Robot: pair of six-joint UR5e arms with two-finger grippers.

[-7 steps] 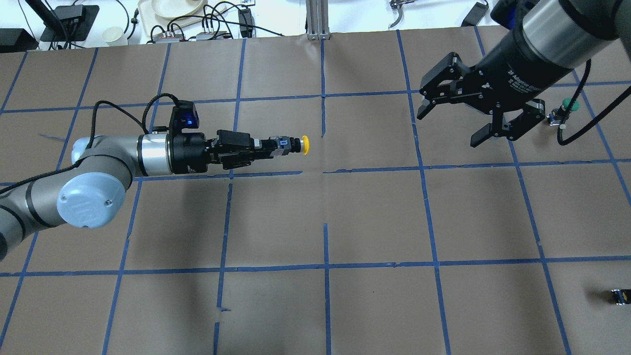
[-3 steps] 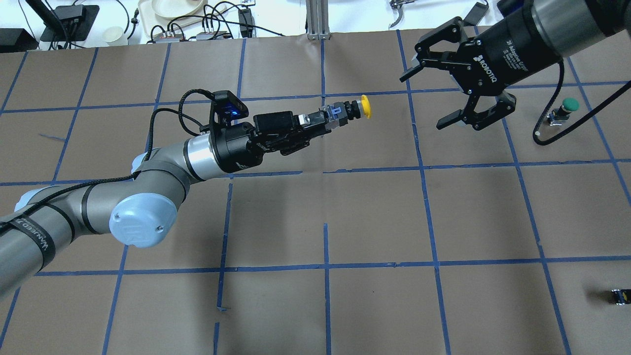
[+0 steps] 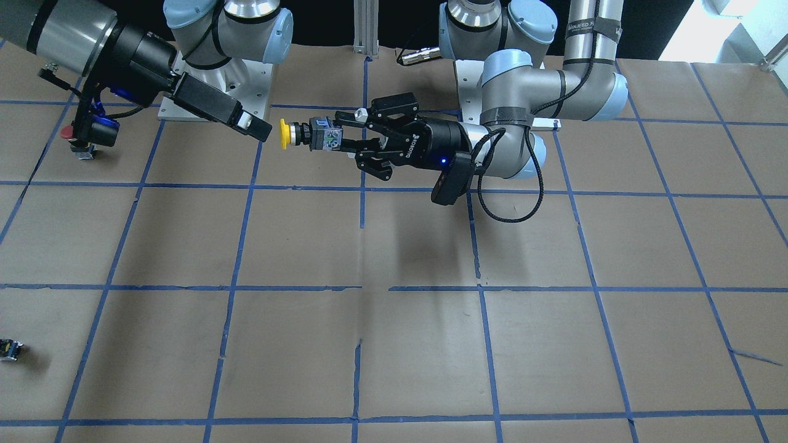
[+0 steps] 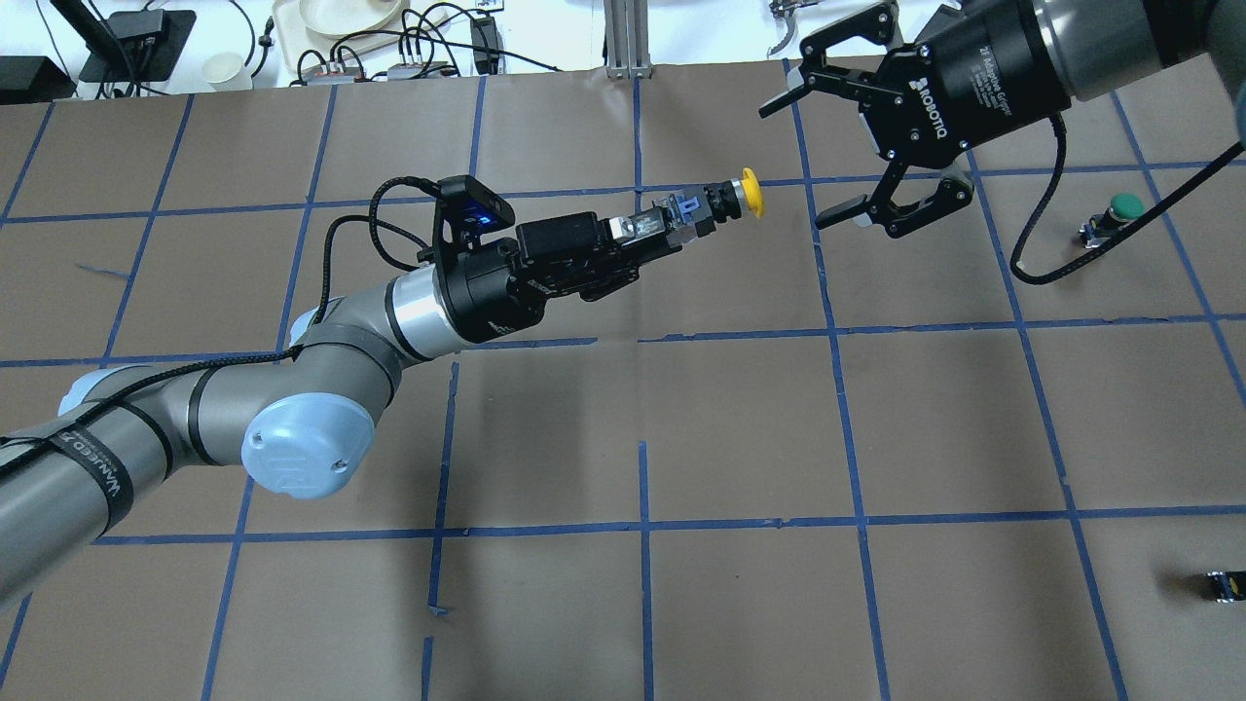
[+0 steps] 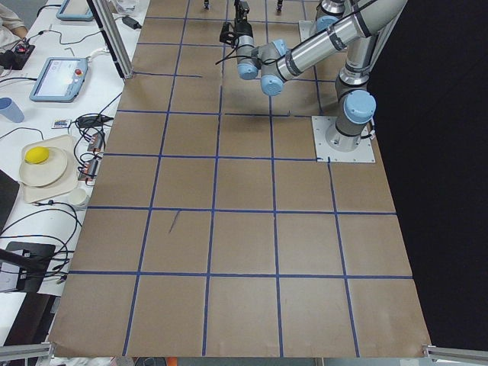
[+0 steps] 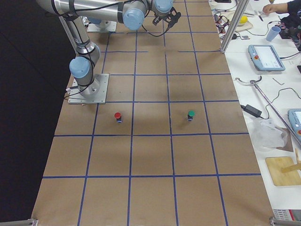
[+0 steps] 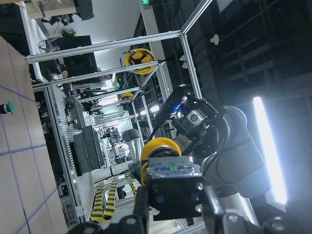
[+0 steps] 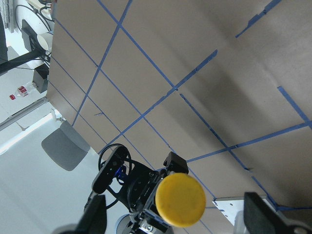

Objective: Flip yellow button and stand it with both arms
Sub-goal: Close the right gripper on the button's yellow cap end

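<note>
While my left tool (image 4: 658,225) clamps the button (image 4: 715,202) by its block above the counter (image 4: 740,419), cap just short of my released right tool (image 4: 798,163), it reads light, rigid, slick-capped; I'd take the neck.

matt paper table (image 4: 740,419), likely plastic yellow button (image 4: 718,202)

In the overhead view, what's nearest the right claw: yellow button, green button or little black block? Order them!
1. yellow button, held just left of the right claw.
2. green button, off to its right.
3. little black block, bottom-right edge.
</note>
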